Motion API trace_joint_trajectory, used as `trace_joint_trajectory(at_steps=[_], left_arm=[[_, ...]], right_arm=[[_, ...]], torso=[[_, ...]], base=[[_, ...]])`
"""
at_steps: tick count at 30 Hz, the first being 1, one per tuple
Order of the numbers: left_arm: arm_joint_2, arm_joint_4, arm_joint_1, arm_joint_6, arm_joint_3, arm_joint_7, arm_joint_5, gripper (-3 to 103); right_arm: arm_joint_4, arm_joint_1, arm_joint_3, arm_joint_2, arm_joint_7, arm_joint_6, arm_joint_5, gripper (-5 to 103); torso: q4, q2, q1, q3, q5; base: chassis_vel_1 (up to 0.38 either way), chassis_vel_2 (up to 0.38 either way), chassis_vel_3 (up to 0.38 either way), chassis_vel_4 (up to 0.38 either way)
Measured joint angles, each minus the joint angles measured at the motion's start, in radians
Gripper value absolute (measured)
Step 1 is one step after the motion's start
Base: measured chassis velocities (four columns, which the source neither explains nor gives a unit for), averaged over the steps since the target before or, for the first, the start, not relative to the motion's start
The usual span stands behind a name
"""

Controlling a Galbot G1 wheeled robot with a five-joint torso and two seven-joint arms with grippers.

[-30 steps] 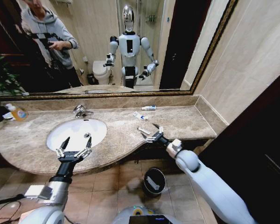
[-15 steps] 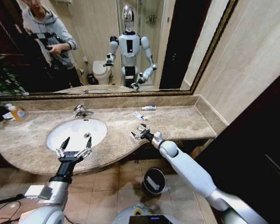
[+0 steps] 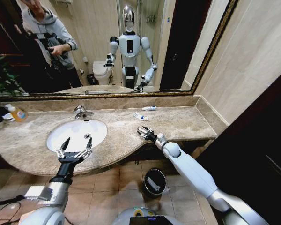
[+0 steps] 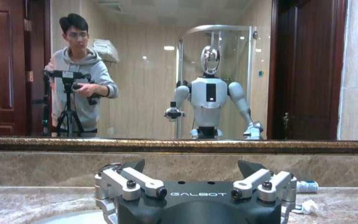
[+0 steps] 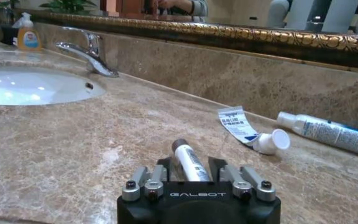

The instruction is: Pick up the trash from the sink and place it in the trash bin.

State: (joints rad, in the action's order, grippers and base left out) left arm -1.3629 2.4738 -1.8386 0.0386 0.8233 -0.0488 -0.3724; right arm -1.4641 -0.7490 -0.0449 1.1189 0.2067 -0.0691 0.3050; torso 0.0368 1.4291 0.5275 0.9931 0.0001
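My right gripper [image 3: 144, 131] rests low on the marble counter, right of the sink [image 3: 70, 133]. It is closing on a white stick [image 5: 188, 161] with a brown tip, which lies between its fingers [image 5: 161, 169]. Beyond it lie a flattened white tube [image 5: 241, 126] with blue marks and a small white bottle [image 5: 325, 132], seen from the head as the tube [image 3: 140, 116] and the bottle [image 3: 149, 108] by the back wall. My left gripper [image 3: 74, 151] hovers open at the front rim of the white basin [image 5: 24, 86]; its fingers [image 4: 135, 164] hold nothing. The black trash bin [image 3: 154, 182] stands on the floor below the counter.
A chrome faucet [image 3: 82, 111] stands behind the basin, and a soap bottle with orange liquid [image 3: 18, 113] sits at the far left of the counter. A mirror runs along the back wall. The counter's front edge curves out around the sink.
My right gripper swung left, then settled onto the white stick, and its spread fingers closed in around it. The left arm has not moved.
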Motion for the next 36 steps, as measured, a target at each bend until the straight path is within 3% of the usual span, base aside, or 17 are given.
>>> trace_joint_trajectory(at_steps=[3, 6, 10, 19, 27, 33, 36], left_arm=[[0.000, 0.000, 0.000, 0.000, 0.000, 0.000, 0.000, 100], [0.000, 0.000, 0.000, 0.000, 0.000, 0.000, 0.000, 100], [0.000, 0.000, 0.000, 0.000, 0.000, 0.000, 0.000, 100], [0.000, 0.000, 0.000, 0.000, 0.000, 0.000, 0.000, 100], [0.000, 0.000, 0.000, 0.000, 0.000, 0.000, 0.000, 100], [0.000, 0.000, 0.000, 0.000, 0.000, 0.000, 0.000, 100], [0.000, 0.000, 0.000, 0.000, 0.000, 0.000, 0.000, 100]], right_arm=[[-0.002, -0.001, 0.001, 0.000, 0.001, 0.000, 0.000, 35], [-0.011, -0.005, 0.007, -0.001, 0.003, 0.000, -0.002, 19], [-0.039, -0.020, 0.015, -0.005, 0.009, -0.004, -0.004, 8], [-0.097, -0.050, 0.035, -0.015, 0.007, -0.022, -0.003, 4], [-0.235, -0.142, 0.133, -0.057, 0.001, -0.035, 0.008, 4], [-0.422, -0.372, 0.264, -0.149, -0.036, -0.002, 0.032, 4], [-0.465, -0.459, 0.295, -0.157, -0.039, 0.027, 0.036, 4]], torso=[[0.0000, 0.000, 0.000, 0.000, 0.0000], [0.0001, 0.000, 0.000, 0.000, -0.0001], [0.0000, 0.000, 0.000, 0.000, -0.0001], [0.0001, 0.000, 0.000, 0.000, -0.0001], [0.0002, 0.000, 0.000, 0.000, 0.0000], [-0.0002, 0.000, 0.000, 0.000, -0.0001], [0.0004, 0.000, 0.000, 0.000, 0.0004]], base=[[0.000, 0.000, 0.000, 0.000], [0.000, 0.000, 0.000, 0.000], [0.000, 0.000, 0.000, 0.000], [0.000, 0.000, 0.000, 0.000], [0.000, 0.000, 0.000, 0.000], [0.000, 0.000, 0.000, 0.000], [0.000, 0.000, 0.000, 0.000]])
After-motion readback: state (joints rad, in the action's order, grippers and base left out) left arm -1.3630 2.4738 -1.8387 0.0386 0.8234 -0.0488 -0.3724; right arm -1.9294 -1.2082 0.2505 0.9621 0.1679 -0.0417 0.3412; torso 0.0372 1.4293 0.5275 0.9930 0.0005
